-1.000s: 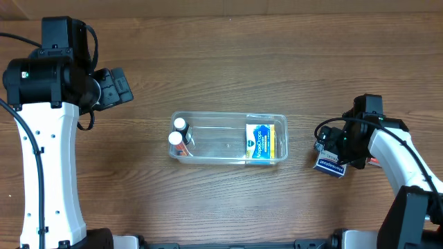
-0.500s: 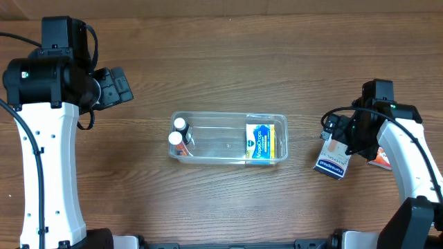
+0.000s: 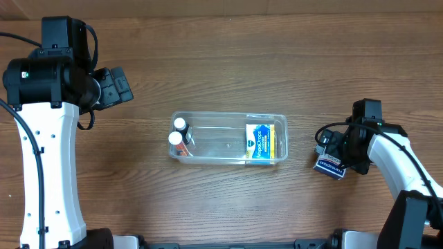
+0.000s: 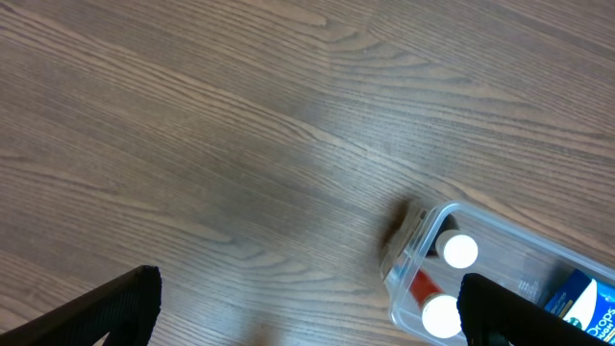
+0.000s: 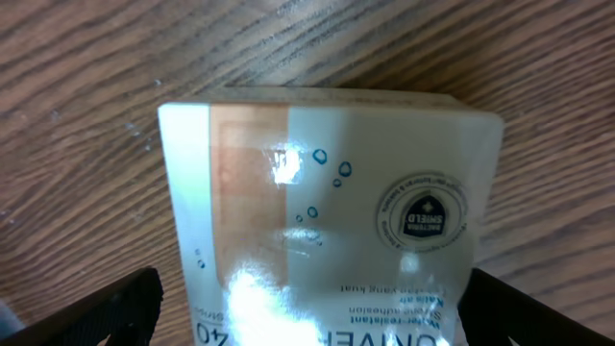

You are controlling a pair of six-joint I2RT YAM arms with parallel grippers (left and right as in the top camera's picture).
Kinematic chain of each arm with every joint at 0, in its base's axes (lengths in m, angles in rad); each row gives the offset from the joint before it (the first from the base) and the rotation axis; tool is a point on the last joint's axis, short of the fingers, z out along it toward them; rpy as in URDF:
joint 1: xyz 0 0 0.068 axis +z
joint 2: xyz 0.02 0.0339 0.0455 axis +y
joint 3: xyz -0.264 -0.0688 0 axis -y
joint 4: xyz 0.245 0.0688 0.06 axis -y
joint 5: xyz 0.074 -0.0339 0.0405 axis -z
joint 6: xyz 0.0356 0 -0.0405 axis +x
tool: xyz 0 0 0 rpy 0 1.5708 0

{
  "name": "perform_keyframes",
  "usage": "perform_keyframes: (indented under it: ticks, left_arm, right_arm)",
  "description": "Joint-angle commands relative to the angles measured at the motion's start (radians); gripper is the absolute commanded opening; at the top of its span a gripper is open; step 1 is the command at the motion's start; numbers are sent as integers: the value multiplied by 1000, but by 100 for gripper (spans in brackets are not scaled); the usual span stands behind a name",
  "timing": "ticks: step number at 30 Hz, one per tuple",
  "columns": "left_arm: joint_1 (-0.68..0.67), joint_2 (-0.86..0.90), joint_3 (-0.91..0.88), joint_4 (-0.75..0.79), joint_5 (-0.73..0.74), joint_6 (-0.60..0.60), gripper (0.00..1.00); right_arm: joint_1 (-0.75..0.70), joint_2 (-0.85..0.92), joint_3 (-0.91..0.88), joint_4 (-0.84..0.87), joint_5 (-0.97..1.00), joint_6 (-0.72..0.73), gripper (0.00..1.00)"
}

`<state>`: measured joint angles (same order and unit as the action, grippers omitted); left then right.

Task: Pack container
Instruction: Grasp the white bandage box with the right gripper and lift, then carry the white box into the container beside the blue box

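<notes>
The clear plastic container (image 3: 223, 115) lies at the table's middle and shows in the left wrist view (image 4: 411, 252). It holds two white-capped bottles (image 3: 178, 132) at its left end and a blue and yellow box (image 3: 259, 142) at its right end. A white bandage box (image 3: 328, 166) lies on the table to its right. My right gripper (image 3: 334, 156) is open and low over this box (image 5: 327, 211), with a finger at each side (image 5: 307, 312). My left gripper (image 3: 115, 86) is open and empty (image 4: 307, 308), high over the table at the left.
The wooden table (image 3: 228, 55) also carries a small red box at the right, mostly hidden by my right arm. Both white arms reach in from the front edge, one at each side.
Half a second ago my right gripper was farther right and the bandage box looked tilted. Now the gripper is back down over the box. The left arm has not moved.
</notes>
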<state>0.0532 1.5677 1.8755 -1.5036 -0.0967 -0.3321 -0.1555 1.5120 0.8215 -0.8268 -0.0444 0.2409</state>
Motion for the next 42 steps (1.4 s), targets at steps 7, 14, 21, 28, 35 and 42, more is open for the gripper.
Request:
perform_keyframes:
  ticks: [7, 14, 21, 28, 35, 42]
  left_arm:
    - [5, 3, 10, 0, 9, 22, 100]
    - [5, 3, 10, 0, 8, 23, 100]
    - [5, 3, 10, -3, 8, 23, 100]
    - [5, 3, 10, -3, 9, 22, 100]
    - [5, 3, 10, -3, 9, 22, 100]
    - [5, 3, 10, -3, 9, 22, 100]
  right_arm:
    - [3, 51, -15, 33, 6, 21, 93]
    - [3, 69, -15, 37, 6, 21, 79]
    - [3, 68, -3, 29, 3, 23, 68]
    - [6, 29, 169, -138, -10, 45, 72]
    - [137, -80, 442, -344, -10, 45, 72]
    - [497, -149, 528, -300, -9, 163, 72]
